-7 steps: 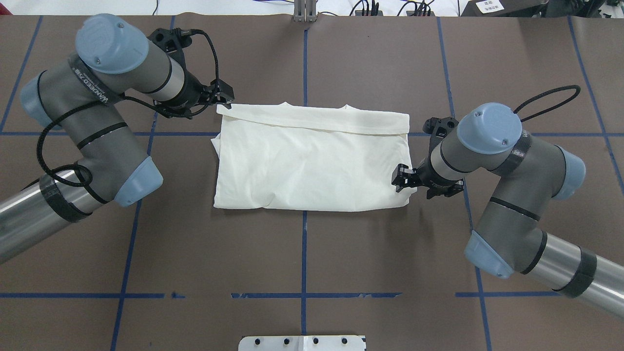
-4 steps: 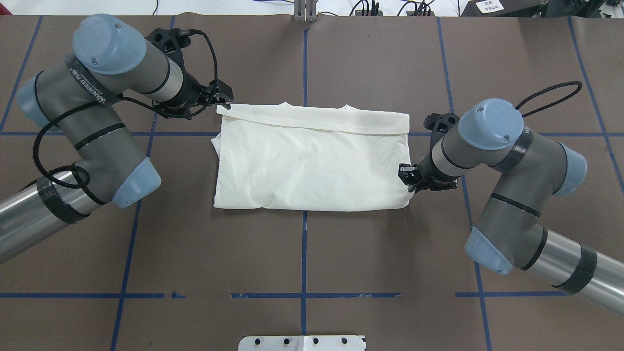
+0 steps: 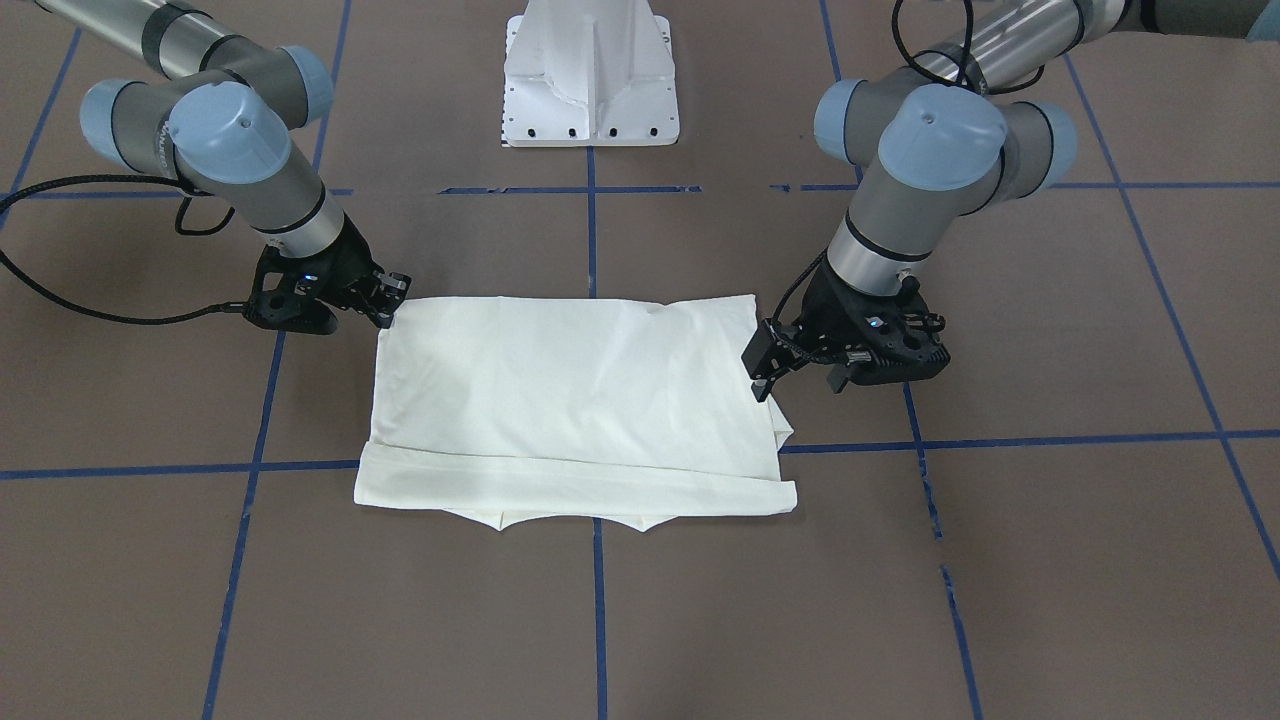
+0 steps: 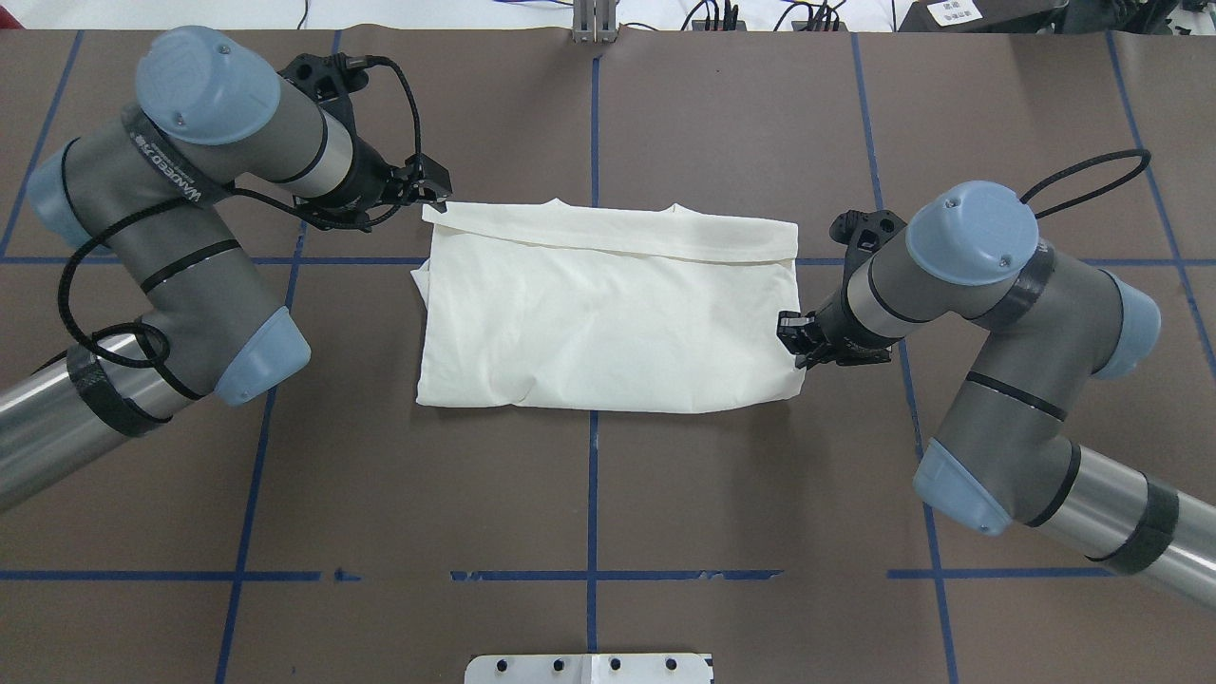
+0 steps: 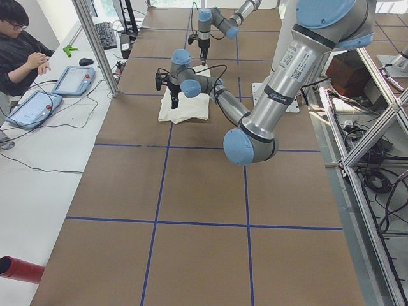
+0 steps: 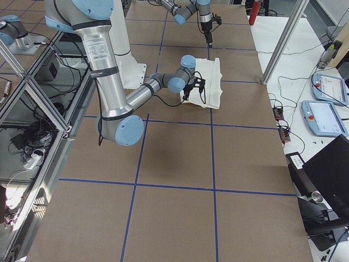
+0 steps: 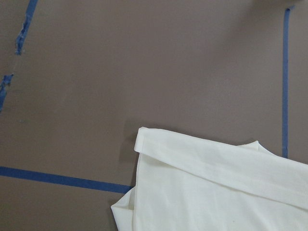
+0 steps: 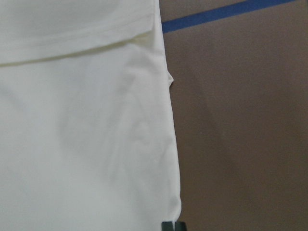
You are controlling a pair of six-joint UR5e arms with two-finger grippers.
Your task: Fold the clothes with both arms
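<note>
The clothes are one cream shirt [image 4: 608,313], folded into a flat rectangle at the table's middle, plain side up, with a folded band along its far edge [image 3: 570,490]. No print shows. My left gripper [image 4: 434,188] hovers open just outside the shirt's far-left corner and holds nothing. In the left wrist view that corner [image 7: 144,139] is seen from above, with no fingers showing. My right gripper [image 4: 793,340] is closed and low at the shirt's right edge, close to the near-right corner. Two fingertips show together right at the cloth's edge [image 8: 168,120].
Blue tape lines [image 4: 593,494] grid the brown table cover. The white pedestal base [image 3: 590,80] stands on the robot's side. A person [image 5: 19,44] sits at a side bench with tablets, beyond a metal post [image 5: 95,44].
My right gripper has closed at the shirt's right edge. My left arm has shifted slightly left. The shirt has not moved.
</note>
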